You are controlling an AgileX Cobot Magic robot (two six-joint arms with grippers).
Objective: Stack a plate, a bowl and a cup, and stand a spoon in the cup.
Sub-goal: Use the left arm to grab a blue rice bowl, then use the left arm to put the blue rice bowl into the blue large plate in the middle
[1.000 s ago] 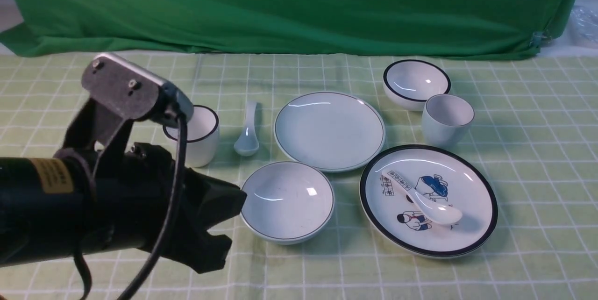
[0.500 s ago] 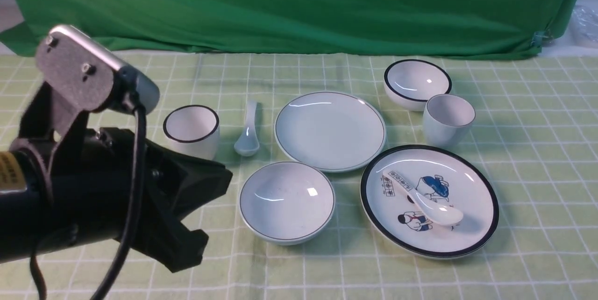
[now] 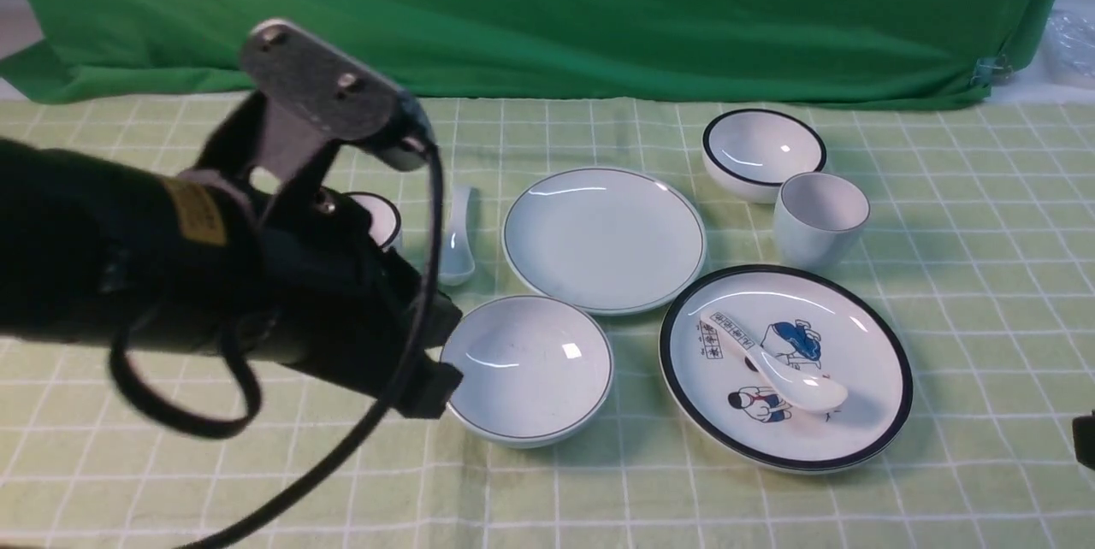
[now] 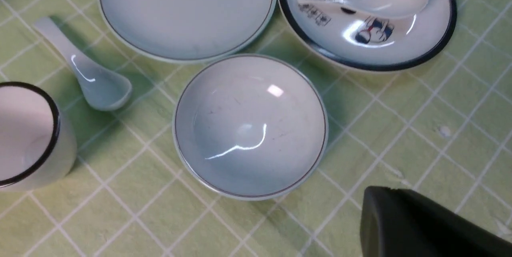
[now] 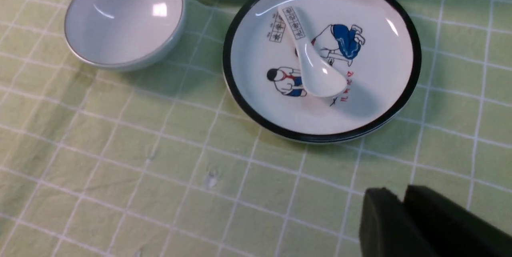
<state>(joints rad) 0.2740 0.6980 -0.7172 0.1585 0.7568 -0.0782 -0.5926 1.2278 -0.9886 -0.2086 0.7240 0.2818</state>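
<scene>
The plain plate point(image 3: 603, 239) lies mid-table. The shallow bowl point(image 3: 526, 369) sits in front of it, the plain spoon point(image 3: 453, 245) to its left, the plain cup point(image 3: 819, 215) to its right. My left gripper point(image 3: 445, 358) hovers at the bowl's left edge, shut and empty. In the left wrist view both fingers show point(image 4: 400, 221), shut together, beside the bowl point(image 4: 250, 125), with the spoon point(image 4: 86, 75) and plate point(image 4: 186, 9) beyond. My right gripper point(image 5: 400, 197) is shut and empty, high over the cloth near the front right point(image 3: 1085, 438).
A black-rimmed plate with cartoon figures point(image 3: 855, 344) holds a printed spoon point(image 3: 796, 382) at the front right. A black-rimmed bowl point(image 3: 761, 151) stands behind the cup. A black-rimmed cup point(image 3: 381, 220) is partly hidden behind my left arm. A green curtain closes the back.
My left arm drew back to the left, then swung right; its shut gripper now sits at the bowl's left edge. My right gripper's tip has appeared at the right edge.
</scene>
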